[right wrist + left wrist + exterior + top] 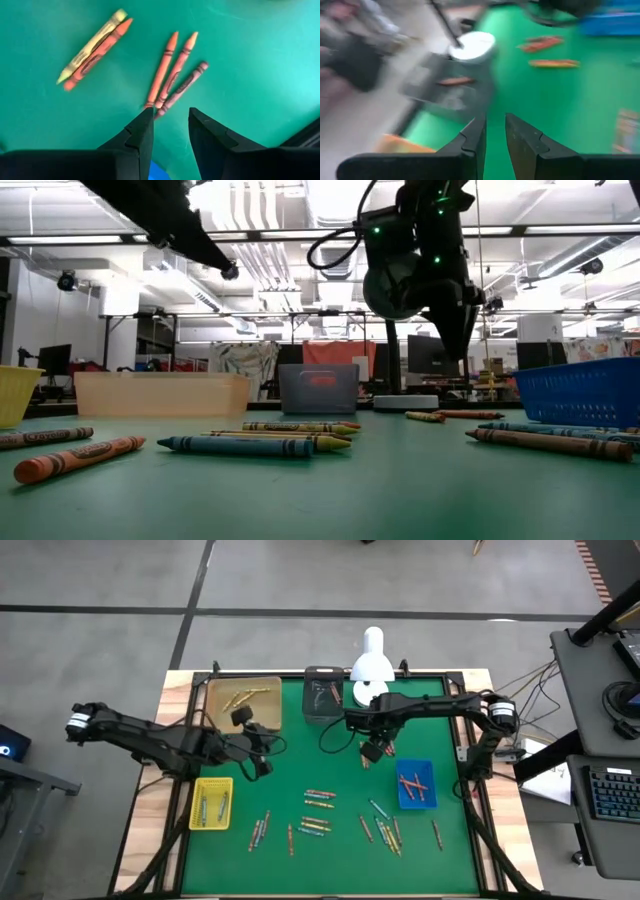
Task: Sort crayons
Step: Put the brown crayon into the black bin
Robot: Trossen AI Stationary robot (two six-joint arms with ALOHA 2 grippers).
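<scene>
From above we see a green mat (340, 755) with four trays: at ten o'clock a tan tray (243, 702) holding a few yellowish crayons, at twelve a grey tray (323, 695) with an orange-red crayon, at eight a yellow tray (211, 803) with two or three, and at four a blue tray (416, 784) with red ones. Most of the loose crayons (318, 825) lie scattered along the six o'clock side, between the yellow and blue trays. The left gripper (263, 766) hangs just beside the yellow tray's two o'clock corner; the right gripper (372, 752) hangs over a few loose crayons near the centre, at about ten o'clock from the blue tray. At table height we see wrapped crayons (238, 444) lying flat in front, with the name Crayola readable on the nearest labels, and the tan, grey and blue trays behind them. The left wrist view is blurred; its fingers (472, 145) stand a narrow gap apart with nothing between them, facing the grey tray (451, 87), where an orange-red crayon shows. The right wrist view shows its fingers (142, 132) parted, holding nothing, above two orange crayons and a brown one (172, 80) lying side by side, with a yellow and an orange pair farther off.
</scene>
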